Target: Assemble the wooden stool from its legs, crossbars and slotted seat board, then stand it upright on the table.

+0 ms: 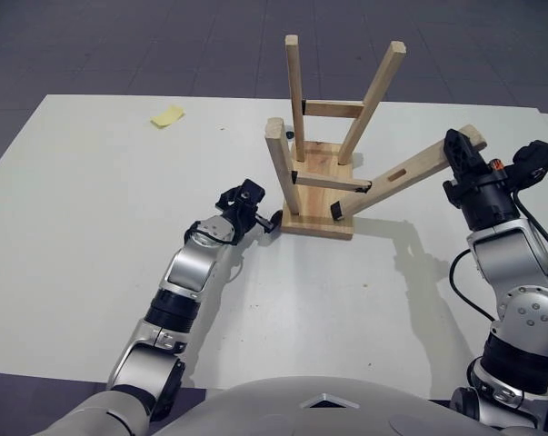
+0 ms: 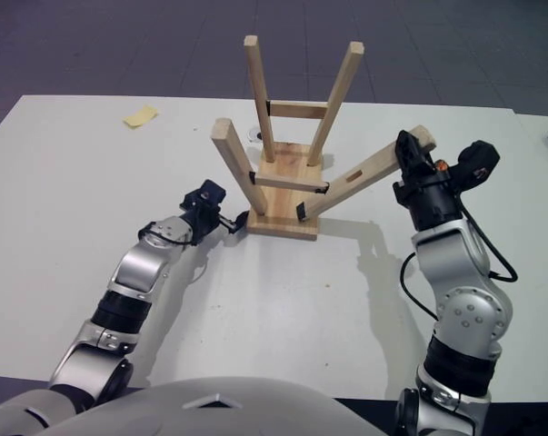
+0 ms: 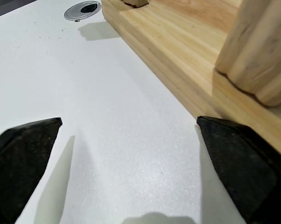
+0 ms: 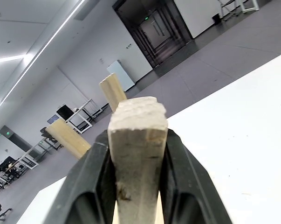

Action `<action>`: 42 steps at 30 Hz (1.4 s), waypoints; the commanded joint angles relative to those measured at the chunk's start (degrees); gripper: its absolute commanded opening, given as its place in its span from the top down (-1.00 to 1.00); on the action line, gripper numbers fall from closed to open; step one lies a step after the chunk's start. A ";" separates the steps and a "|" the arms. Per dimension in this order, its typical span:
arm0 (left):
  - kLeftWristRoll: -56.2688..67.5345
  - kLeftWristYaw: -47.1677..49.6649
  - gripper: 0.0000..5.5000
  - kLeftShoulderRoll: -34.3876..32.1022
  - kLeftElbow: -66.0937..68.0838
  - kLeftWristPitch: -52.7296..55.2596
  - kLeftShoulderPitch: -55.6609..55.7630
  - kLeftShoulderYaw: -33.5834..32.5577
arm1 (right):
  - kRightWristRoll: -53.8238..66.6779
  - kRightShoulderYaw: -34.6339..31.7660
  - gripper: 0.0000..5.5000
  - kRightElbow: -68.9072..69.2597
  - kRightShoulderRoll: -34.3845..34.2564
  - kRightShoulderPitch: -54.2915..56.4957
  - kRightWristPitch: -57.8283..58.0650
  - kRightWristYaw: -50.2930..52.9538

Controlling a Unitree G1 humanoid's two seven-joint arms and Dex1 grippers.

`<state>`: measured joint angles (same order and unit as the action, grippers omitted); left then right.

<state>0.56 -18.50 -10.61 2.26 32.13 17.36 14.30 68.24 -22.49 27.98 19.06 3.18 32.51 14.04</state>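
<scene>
Here, the right gripper [image 1: 457, 150] is pinching the top end of the slanting leg [image 1: 401, 174], whose lower end is meeting the upturned seat board [image 1: 317, 223]. The left gripper [image 3: 129, 122], spread, is lying just beside the board's edge, with open worktop [image 1: 92, 227] stretching behind it.

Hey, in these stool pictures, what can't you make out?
Head views: whether the tilted leg sits in the seat board; a black fitting covers that joint.
Right wrist view: the leg's end, clamped in the right end effector, blocks the board.
Left wrist view: the nearest leg is cut off by the edge.
</scene>
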 commanded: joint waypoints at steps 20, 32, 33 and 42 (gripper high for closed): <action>6.58 3.39 -0.96 7.04 -7.91 4.59 0.58 -7.13 | -10.59 0.88 0.63 -4.35 2.71 -0.86 1.50 3.19; 10.76 7.67 -0.96 11.41 -12.09 6.09 3.16 -11.17 | -21.99 6.58 0.62 -3.61 2.54 -1.83 1.59 2.24; 11.16 7.91 -0.96 11.59 -12.18 6.20 3.31 -11.40 | -22.52 7.01 0.62 -3.73 2.34 -2.02 1.59 2.13; 12.65 8.87 -0.96 12.20 -12.33 6.55 5.25 -12.47 | -28.41 11.94 0.62 -8.71 0.72 -8.83 -0.66 -2.68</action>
<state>12.69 -10.24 1.50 -9.59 37.83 20.54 2.59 46.65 -14.80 27.35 19.94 3.35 25.35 10.70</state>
